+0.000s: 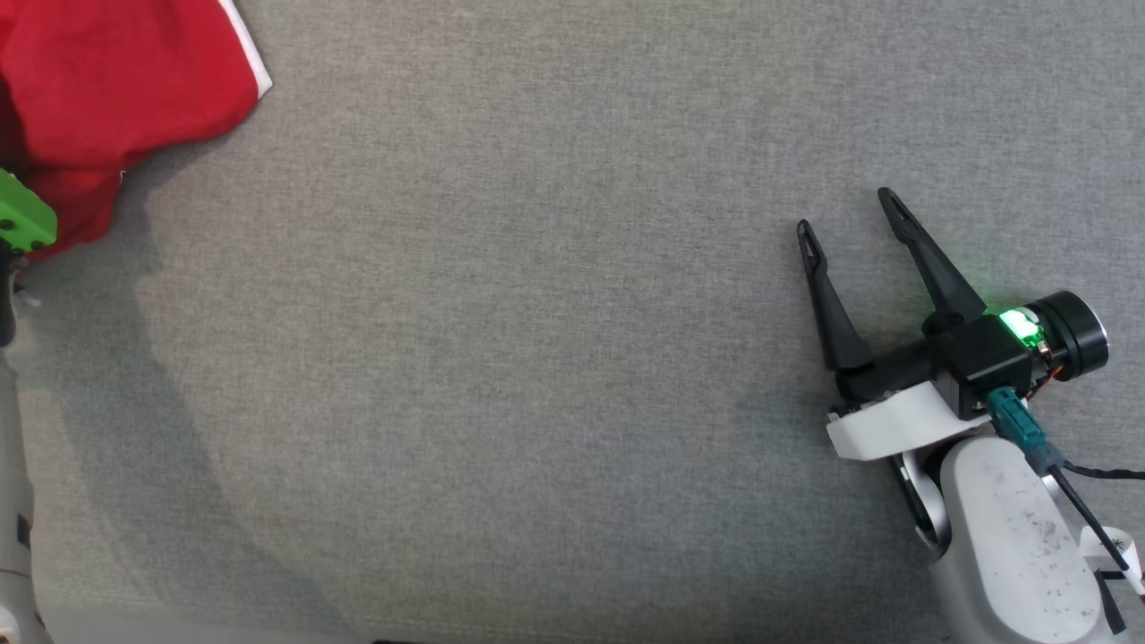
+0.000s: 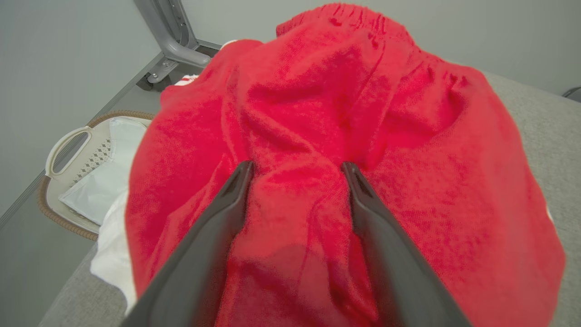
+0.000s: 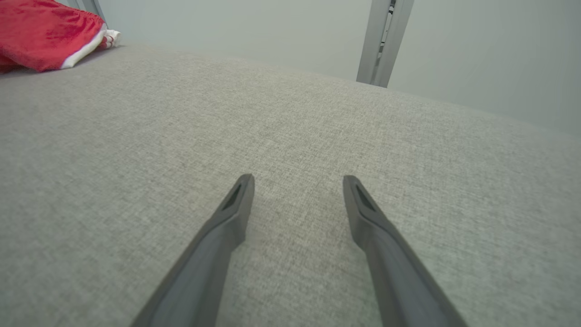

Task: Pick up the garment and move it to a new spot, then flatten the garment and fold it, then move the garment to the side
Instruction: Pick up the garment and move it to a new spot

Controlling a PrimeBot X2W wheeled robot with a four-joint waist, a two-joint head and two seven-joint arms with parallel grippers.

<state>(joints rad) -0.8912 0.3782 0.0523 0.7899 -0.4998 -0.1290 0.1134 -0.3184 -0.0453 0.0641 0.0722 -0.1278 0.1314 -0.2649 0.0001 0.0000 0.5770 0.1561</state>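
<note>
head view shows the grey fabric worktop point(image 1: 537, 358) filling the frame, with the red garment point(image 1: 116, 80) bunched at its far left corner, a white-trimmed edge lying toward the middle. left wrist view has the garment point(image 2: 363, 136) heaped close up, and beyond the worktop's edge a pale basket point(image 2: 68, 150) with white cloth in it sits lower down. the right fingers point(image 1: 827, 295) hover released and spread wide over bare worktop at the right, well apart from the garment. the left fingers point(image 2: 218, 227) are also spread and unclenched, their tips at the red cloth with a ridge of it between them.
</note>
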